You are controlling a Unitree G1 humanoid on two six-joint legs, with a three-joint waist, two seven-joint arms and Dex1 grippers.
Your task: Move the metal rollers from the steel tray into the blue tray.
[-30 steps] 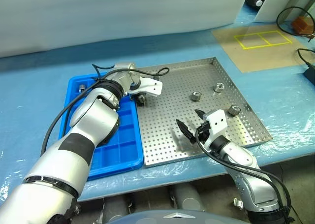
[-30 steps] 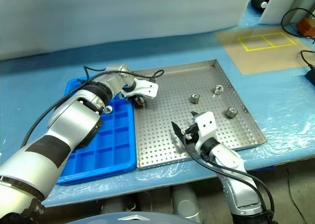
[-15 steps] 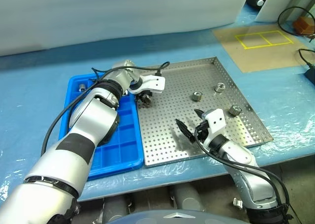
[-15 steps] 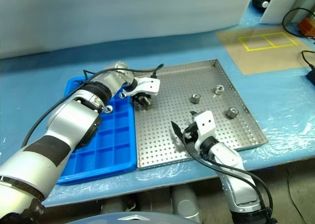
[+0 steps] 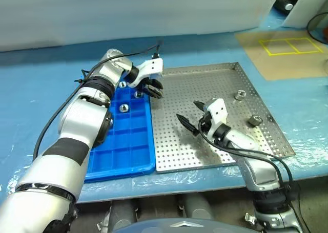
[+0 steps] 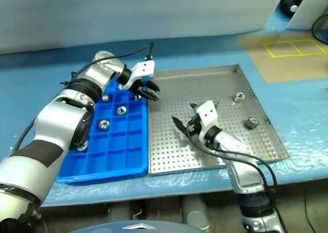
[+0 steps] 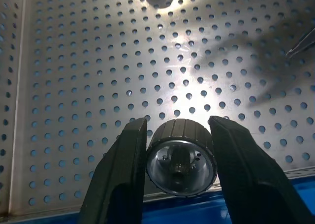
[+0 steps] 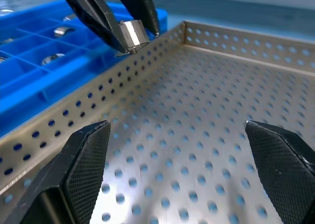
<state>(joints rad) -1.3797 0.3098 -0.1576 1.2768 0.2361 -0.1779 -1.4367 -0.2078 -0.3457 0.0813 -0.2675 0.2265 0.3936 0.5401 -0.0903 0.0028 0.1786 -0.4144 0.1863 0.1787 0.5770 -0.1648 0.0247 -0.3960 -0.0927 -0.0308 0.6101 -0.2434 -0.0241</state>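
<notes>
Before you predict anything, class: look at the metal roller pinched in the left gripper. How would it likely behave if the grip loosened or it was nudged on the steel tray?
The metal roller is round and polished, so it would probably slip easily between the left gripper's fingers. It looks solid and rigid, likely heavy for its size. On its side it could roll across the steel tray.

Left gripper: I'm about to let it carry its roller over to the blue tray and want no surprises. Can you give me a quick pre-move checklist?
1. Roller clamped between the left gripper fingers: ok.
2. Roller lifted clear of the steel tray rim: ok.
3. Free compartments in the blue tray: ok, the near rows are bare.
4. Right gripper away from the path: ok, open over the steel tray's middle.
5. Rollers left to fetch: three on the steel tray.
</notes>
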